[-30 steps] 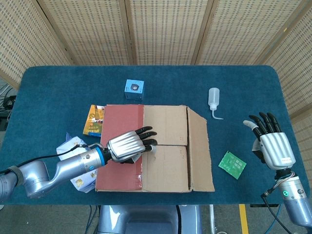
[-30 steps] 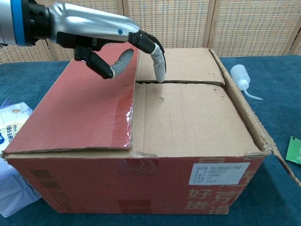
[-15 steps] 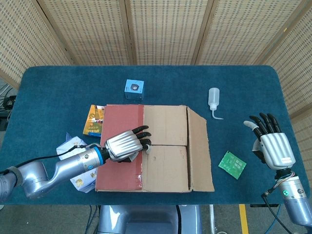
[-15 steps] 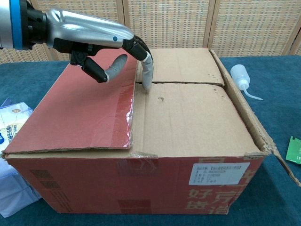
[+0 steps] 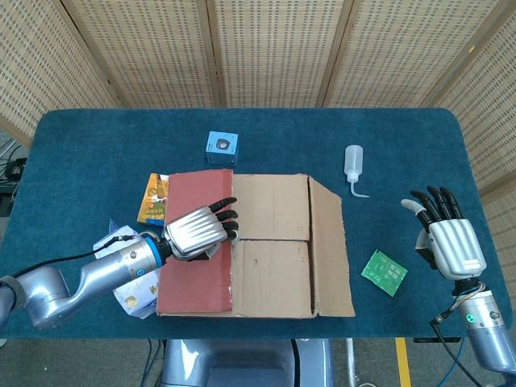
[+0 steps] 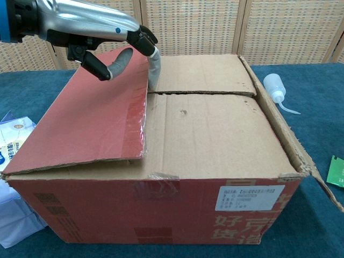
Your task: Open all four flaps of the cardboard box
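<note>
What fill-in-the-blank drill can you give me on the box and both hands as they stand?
1. The left hand has its fingertips at the edge of the ____-coloured flap.
2. The right hand holds ____.
3. The white squeeze bottle lies on the box's ____ side.

Missing words: red; nothing; right

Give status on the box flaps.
Left hand fingertips hooked under red flap, lifting its edge. Right hand open, idle. Two brown flaps flat; side flap partly open. Nothing blocking.
</note>
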Action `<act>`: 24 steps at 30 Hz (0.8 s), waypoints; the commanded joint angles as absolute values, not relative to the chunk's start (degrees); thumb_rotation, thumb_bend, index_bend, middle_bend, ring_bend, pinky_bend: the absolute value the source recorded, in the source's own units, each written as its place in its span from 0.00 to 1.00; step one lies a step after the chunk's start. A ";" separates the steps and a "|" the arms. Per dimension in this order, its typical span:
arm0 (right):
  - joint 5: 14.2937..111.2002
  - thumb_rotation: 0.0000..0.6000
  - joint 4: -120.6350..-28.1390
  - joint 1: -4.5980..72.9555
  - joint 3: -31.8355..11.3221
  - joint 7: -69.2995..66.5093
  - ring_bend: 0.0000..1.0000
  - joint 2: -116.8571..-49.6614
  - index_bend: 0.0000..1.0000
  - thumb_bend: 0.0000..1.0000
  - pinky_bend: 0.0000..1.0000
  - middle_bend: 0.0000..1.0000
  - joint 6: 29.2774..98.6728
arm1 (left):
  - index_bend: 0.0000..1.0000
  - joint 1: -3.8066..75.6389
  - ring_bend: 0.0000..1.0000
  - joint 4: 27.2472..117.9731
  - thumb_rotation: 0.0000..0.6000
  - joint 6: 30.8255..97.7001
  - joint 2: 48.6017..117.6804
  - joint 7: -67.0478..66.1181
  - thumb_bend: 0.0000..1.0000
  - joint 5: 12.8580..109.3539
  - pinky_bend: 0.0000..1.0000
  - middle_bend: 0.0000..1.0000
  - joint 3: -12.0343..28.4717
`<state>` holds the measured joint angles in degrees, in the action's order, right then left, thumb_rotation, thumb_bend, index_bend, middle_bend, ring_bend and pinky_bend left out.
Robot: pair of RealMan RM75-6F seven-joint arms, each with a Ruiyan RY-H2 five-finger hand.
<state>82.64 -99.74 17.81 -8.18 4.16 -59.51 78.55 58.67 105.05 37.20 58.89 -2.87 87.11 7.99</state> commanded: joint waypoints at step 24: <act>82.60 1.00 -100.27 18.45 -9.03 5.58 0.00 -60.22 0.20 1.00 0.00 0.15 77.57 | 0.41 51.10 0.20 111.72 0.87 48.83 43.63 1.73 0.95 91.55 0.00 0.37 8.46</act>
<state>82.60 -100.23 18.42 -9.01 5.55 -60.22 77.61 52.09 111.24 47.76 44.73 1.07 90.53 8.76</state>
